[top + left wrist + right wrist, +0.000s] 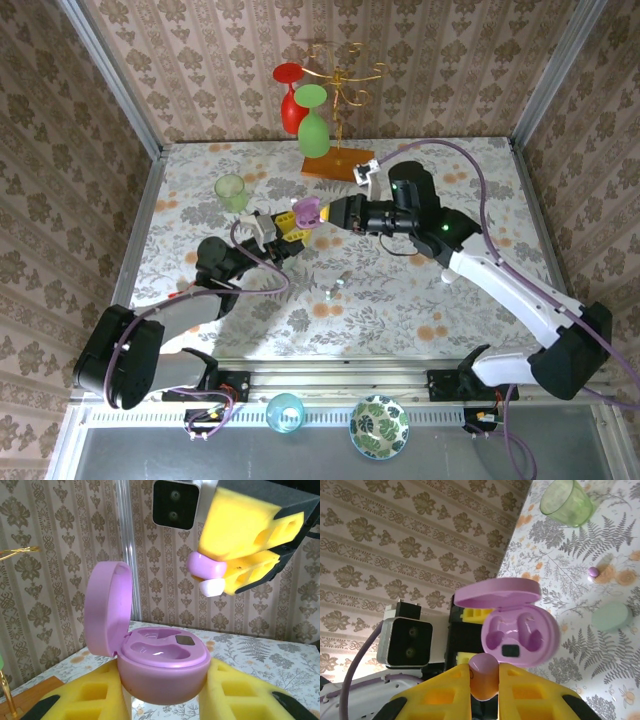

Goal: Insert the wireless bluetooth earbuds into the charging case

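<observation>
The charging case [165, 672] is clamped open and upright by the left gripper [165, 702] so that the earbud [206, 566], pinched in the right gripper [484, 680], can be seated.

Bright, even light, soft shadows.
Glare glints inside the charging case [165, 676]; my left pads [75, 701] below it blur.

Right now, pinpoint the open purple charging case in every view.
Top external: charging case just above picture centre.
Left wrist: lower centre, lid raised left.
Right wrist: centre-right, lid uppermost.
Shared landmark: right gripper pinching an earbud beside it.
</observation>
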### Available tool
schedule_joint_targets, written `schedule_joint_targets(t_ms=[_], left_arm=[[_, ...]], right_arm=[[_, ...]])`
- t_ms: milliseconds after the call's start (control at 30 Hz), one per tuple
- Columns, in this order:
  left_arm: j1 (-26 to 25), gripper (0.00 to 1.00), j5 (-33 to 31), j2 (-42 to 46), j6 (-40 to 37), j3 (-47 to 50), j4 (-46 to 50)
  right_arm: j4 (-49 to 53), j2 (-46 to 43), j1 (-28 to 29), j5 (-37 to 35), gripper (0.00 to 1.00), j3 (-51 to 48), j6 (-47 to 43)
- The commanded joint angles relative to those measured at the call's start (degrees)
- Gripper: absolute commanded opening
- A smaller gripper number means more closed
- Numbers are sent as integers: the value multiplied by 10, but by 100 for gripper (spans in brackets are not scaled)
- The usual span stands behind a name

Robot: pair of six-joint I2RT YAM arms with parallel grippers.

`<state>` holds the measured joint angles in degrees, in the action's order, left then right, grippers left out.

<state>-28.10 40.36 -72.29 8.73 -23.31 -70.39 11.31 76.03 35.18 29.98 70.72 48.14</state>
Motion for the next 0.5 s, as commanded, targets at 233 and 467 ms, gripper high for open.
schedule_joint_targets(t_ms=[233, 467], left_arm=[[-2, 18, -12, -6, -22, 3, -28], [-2, 18, -14, -7, -22, 4, -28]], right_arm=[[-10, 72, 26, -11, 14, 66, -10], [9, 88, 35, -24, 14, 79, -15]])
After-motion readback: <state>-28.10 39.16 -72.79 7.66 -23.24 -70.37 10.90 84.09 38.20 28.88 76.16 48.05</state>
